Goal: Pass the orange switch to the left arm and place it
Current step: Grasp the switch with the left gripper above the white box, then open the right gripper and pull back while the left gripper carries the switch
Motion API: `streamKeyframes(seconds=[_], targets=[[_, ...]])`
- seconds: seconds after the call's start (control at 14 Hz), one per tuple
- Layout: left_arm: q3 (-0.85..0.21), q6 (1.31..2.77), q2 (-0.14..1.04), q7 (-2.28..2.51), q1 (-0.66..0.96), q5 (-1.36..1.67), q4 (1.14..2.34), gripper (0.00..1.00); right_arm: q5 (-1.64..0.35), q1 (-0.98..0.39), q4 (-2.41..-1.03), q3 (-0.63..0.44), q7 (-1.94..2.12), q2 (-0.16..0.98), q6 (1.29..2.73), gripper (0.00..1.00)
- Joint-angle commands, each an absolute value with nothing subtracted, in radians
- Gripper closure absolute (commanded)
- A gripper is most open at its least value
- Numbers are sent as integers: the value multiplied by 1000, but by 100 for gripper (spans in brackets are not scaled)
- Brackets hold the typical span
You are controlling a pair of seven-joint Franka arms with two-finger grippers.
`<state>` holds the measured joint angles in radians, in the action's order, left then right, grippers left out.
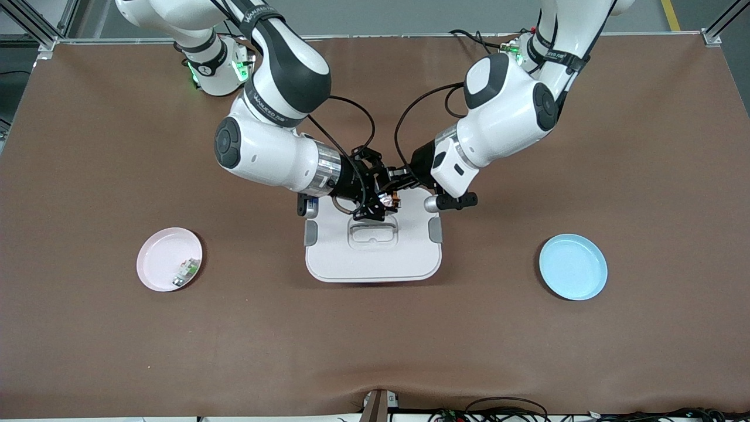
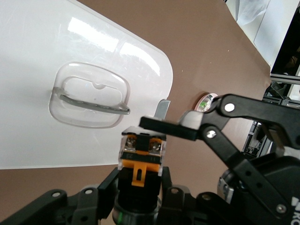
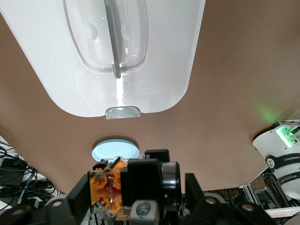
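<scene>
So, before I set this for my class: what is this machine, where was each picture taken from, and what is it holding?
Two white robot arms stand at a brown table, each ending in a black two-finger gripper. The wide picture comes from a high camera facing them; the other two come from cameras on each arm's wrist, looking down past its gripper.

On the table a white lidded box sits in the middle. A pink plate lies toward the right arm's end, with a small whitish part in it. A blue plate lies toward the left arm's end.

Both grippers meet in the air over the box. The left gripper is shut on the orange switch, a tiny push-button part. The right gripper is right against it, as in a handover.
</scene>
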<state>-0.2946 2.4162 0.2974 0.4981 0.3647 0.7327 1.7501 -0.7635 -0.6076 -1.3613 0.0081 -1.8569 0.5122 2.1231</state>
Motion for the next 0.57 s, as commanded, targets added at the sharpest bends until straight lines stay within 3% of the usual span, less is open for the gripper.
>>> streamKeyframes(seconds=[0.0, 0.5], targets=[[-295, 2419, 291, 505, 359, 750, 1750, 84, -755, -618, -1331, 2, -1881, 528, 2125, 0], [-288, 2228, 221, 502, 238, 643, 1749, 84, -577, -595, -1330, 2, -1817, 514, 2068, 0]])
